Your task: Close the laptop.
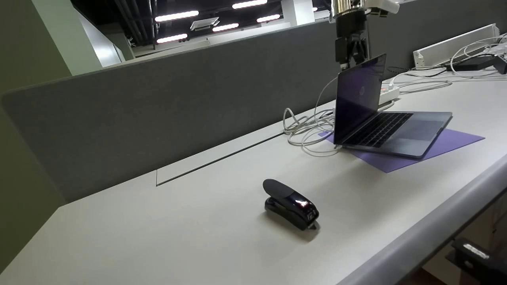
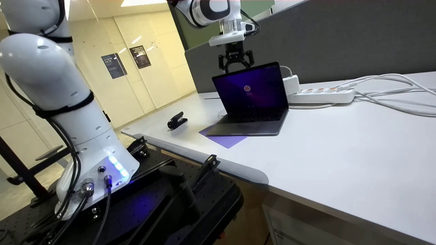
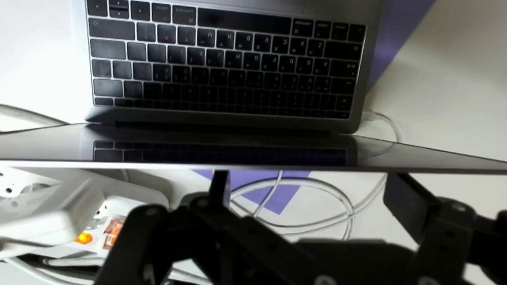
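The silver-grey laptop [image 1: 358, 99] stands open on the table, its lid raised steeply above the keyboard. Its lit, dark purple screen shows in an exterior view [image 2: 252, 93]. My gripper [image 2: 238, 66] points down at the lid's top edge, on the back side of the lid. It also shows just behind the lid in an exterior view [image 1: 351, 62]. In the wrist view the gripper [image 3: 311, 194] is open with nothing between its fingers. The laptop's keyboard [image 3: 225, 57] lies beyond the lid edge there. The fingertips are close to that edge; I cannot tell whether they touch it.
A purple sheet [image 1: 455, 142] lies under the laptop. A white power strip [image 2: 320, 97] and looped white cables [image 1: 309, 126] lie behind and beside it. A black stapler [image 1: 291, 204] sits on the table. A grey partition [image 1: 198, 111] stands along the back.
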### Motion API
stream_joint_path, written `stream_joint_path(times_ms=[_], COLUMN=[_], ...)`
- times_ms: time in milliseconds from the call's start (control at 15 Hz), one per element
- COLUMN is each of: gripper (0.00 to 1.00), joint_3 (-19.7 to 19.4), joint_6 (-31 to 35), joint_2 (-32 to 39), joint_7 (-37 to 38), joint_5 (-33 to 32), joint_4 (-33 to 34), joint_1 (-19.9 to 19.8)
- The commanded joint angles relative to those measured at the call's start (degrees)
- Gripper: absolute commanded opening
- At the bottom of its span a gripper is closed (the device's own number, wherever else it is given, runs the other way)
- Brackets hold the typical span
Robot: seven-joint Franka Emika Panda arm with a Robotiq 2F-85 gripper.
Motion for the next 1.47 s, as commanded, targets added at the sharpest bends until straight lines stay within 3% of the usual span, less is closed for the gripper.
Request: stream_joint_path(times_ms=[0,267,667,1400], gripper=[1.0,1.0,1.0,1.0], joint_3=[-0.65,-2.58,-4.41,-5.38], joint_6=[0.74,4.81,12.38,18.77], joint_2=[-5.54,-6.95,-3.68,3.15], joint_7=[1.21,2.82,2.85,7.29], joint_5=[-0.15,-2.06,-1.56,-3.17], joint_4=[-7.75,-12.68,-16.23,-18.2], joint_1=[-0.09,0.05,-0.79,-2.9])
